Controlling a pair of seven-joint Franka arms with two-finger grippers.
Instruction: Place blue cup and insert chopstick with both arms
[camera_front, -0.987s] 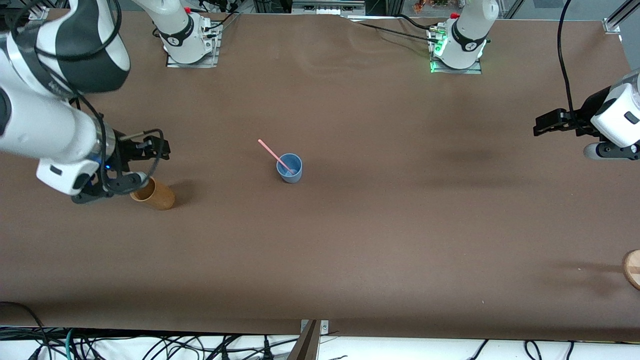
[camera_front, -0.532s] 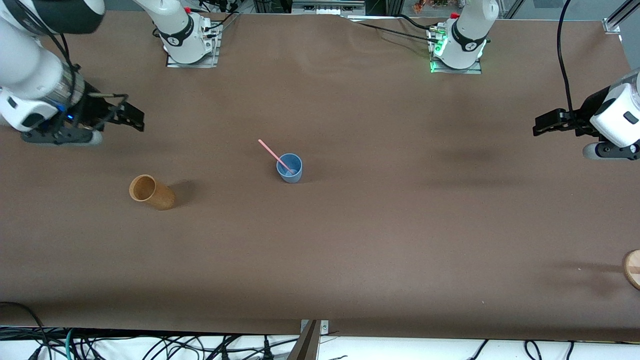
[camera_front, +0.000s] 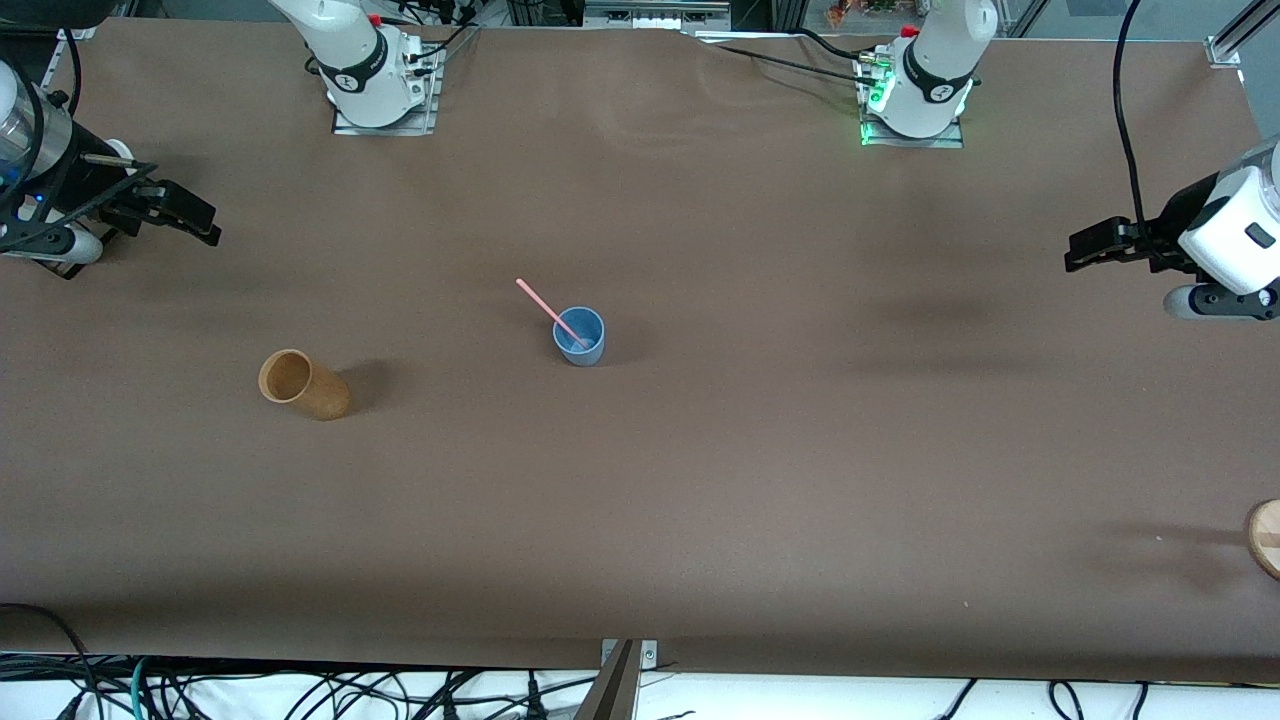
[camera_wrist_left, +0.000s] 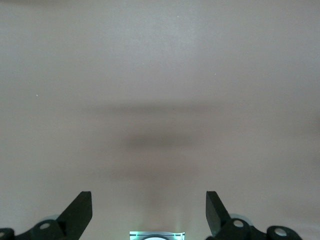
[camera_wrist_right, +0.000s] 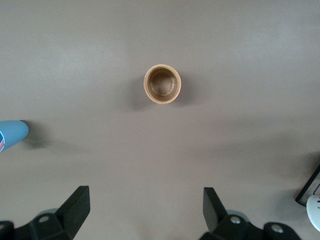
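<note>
The blue cup (camera_front: 579, 336) stands upright near the middle of the tabletop (camera_front: 760, 450), between the two pincers and well apart from both. The chopstick (camera_front: 548, 310) stands in it, its lower end inside the cup and its pale-pink upper end leaning out over the rim toward the right arm's end of the tabletop. In the right wrist view the cup's side (camera_wrist_right: 12, 134) shows at the frame's edge with a bit of the pink chopstick in its mouth; nothing on it can be read.

The tan cup (camera_front: 303, 384) stands upright toward the right arm's end, nearer to the front camera than the blue cup, its open mouth showing a plain inside. It carries no readable label.

The right pincer (camera_front: 172, 215) hangs in the air over bare tabletop at the right arm's end, its fingers (camera_wrist_right: 75, 207) spread wide and holding nothing; the tan cup lies apart from it.

The left pincer (camera_front: 1092, 247) hangs over bare tabletop at the left arm's end, fingers (camera_wrist_left: 80, 210) likewise spread wide and empty, with only its own shadow under it.

A round wooden piece (camera_front: 1266, 538) shows at the tabletop's edge toward the left arm's end, nearer to the front camera than the left pincer.
</note>
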